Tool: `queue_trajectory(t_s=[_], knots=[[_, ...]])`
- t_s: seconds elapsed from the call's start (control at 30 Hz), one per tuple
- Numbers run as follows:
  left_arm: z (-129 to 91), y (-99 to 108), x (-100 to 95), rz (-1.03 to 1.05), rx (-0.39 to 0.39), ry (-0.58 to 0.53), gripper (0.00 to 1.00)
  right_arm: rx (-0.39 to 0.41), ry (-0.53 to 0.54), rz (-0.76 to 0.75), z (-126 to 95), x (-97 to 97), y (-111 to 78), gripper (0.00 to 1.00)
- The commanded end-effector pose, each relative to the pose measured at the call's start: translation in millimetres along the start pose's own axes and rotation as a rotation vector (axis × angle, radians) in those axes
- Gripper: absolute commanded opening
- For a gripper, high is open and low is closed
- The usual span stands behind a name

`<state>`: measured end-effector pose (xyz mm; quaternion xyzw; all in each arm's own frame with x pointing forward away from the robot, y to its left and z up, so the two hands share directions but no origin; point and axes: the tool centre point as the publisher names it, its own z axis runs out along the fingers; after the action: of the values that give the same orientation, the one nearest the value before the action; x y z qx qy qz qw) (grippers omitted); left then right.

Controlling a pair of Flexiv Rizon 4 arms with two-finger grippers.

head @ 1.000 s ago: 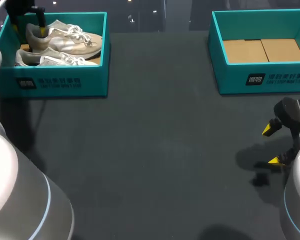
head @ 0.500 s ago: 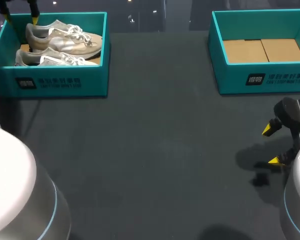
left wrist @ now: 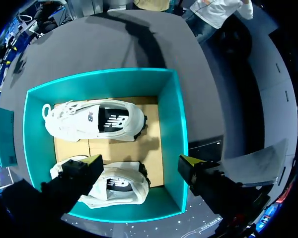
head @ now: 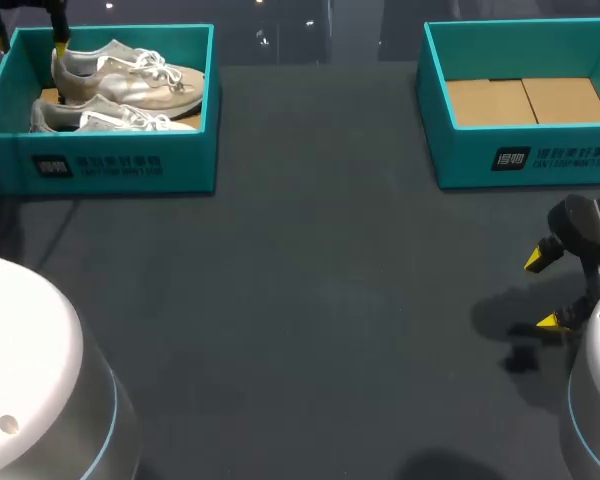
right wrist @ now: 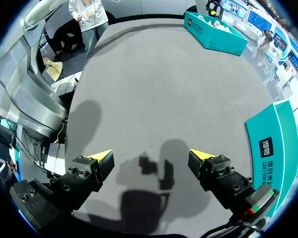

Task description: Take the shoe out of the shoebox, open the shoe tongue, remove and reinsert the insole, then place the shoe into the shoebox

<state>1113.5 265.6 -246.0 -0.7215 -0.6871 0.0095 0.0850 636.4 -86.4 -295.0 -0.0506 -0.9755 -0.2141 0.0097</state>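
Left wrist view: your left end effector [left wrist: 139,161] is open and grips nothing, and it hangs over the heel end of the left shoebox [left wrist: 171,124]. One yellow-tipped finger [left wrist: 92,163] lies over the middle of the far shoe [left wrist: 116,186]. The other finger stands past the box's end wall, so the shoe's heel and that wall fall between the two tips. You cannot tell from this view how high the tips stand above the shoe. Ahead of the end effector, the near shoe [left wrist: 92,121] lies parallel to the far shoe, heel toward the same end wall, and both rest on the box's brown cardboard floor. In the head view this shoebox sits at the far left of the counter [head: 310,300], with one yellow tip of the left end effector beside the heel of the far shoe. Both shoes stand upright inside the box, toes toward the counter's middle. Your right end effector [right wrist: 150,156] is also open and grips nothing. It hovers over bare counter at the near right, where only its own shadow lies between the tips. The right shoebox [right wrist: 268,148] stands just beside one of its fingers. In the head view that box sits at the far right, well apart from the left one, showing its brown cardboard floor.
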Motion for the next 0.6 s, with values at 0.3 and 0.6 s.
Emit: queue_trajectory(t_s=[0.3, 0.6], knots=[[19.8, -69.8, 9.5, -0.065, -0.220, 0.034, 1.00, 0.004, -0.003, 0.001, 0.1, 1.7, 0.5, 1.00], [38.6, -79.8, 3.9, -0.063, -0.253, 0.008, 1.00, 0.004, -0.003, 0.001, 0.1, 1.7, 0.5, 1.00]])
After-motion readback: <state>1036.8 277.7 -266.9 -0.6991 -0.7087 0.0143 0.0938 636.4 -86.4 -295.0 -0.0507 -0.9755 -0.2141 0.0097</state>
